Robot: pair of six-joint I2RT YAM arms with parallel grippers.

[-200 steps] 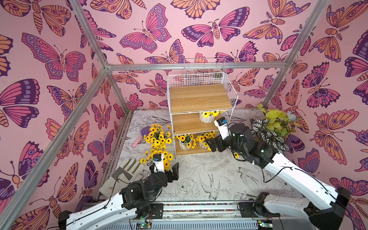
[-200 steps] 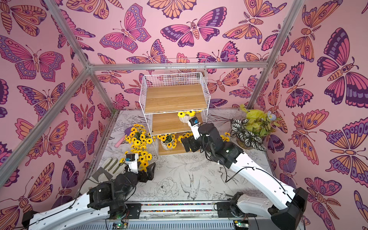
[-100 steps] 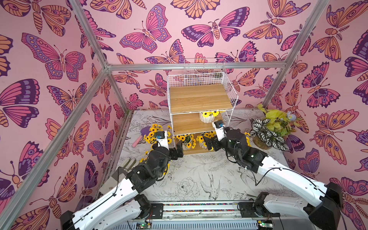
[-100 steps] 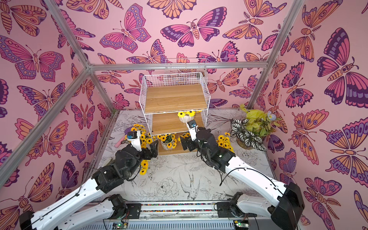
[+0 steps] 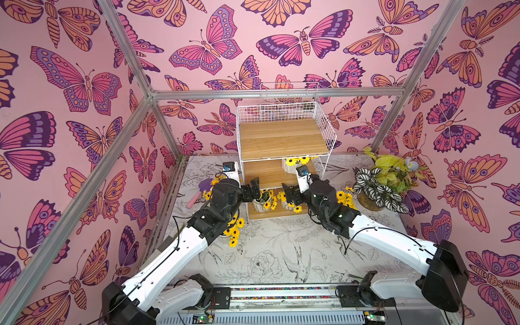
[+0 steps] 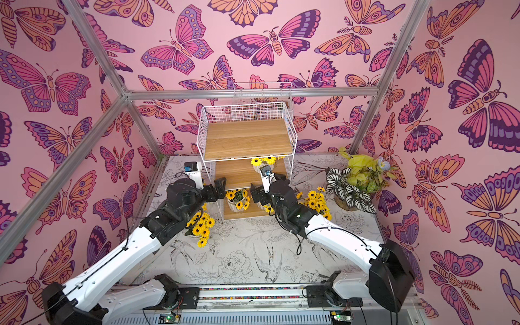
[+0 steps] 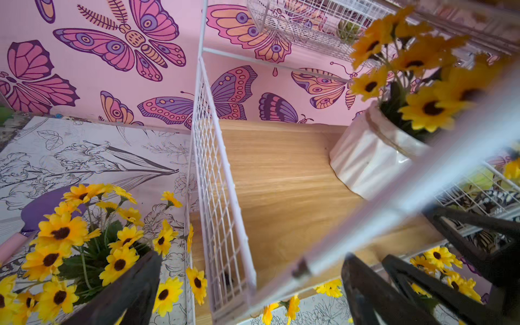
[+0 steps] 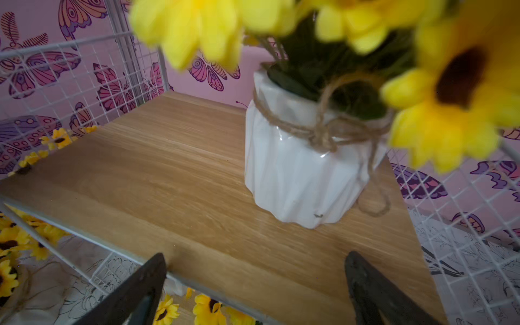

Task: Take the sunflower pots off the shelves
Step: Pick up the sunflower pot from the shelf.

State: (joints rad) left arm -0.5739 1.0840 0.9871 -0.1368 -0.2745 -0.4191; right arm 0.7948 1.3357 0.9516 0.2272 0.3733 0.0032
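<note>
Rack (image 5: pixel 281 138): three tiers, white wire-grid walls, pale wood-grain boards, standing at the back of the bench (image 5: pixel 267 261). Top board bare. Middle board carries one sunflower pot (image 8: pixel 304 174) toward its right rear: glossy white ceramic, faceted vertical ribs, jute twine (image 8: pixel 323 132) tied in a bow at the neck, yellow dark-centred fabric blooms above. Bottom board carries two more: a left pot (image 5: pixel 263 201) and a right pot (image 5: pixel 289 207), the latter partly hidden behind the right tool. Three stand on the bench: a far-left pot (image 5: pixel 209 194) beside a purple-headed, pink-handled implement (image 5: pixel 205 185), a near-left pot (image 5: pixel 233 229) half under the left arm, and a right-side pot (image 5: pixel 344 198) between the rack and a foliage plant (image 5: pixel 377 188) with striped black-and-white and lime leaves. Left tool (image 5: pixel 253 189): jaws apart, empty, at the rack's front-left corner; the left wrist view shows the wire side panel between its black fingers (image 7: pixel 126 289). Right tool (image 8: pixel 256 254): jaws spread wide, nothing held, at the front edge of the middle board, facing the pot there and apart from it. Bench covering: white, matt, printed with black line drawings of peonies, leaves and birds. Walls (image 5: pixel 84 84): pink paper with large magenta, purple and orange butterflies, framed by aluminium struts (image 5: pixel 278 93).
</note>
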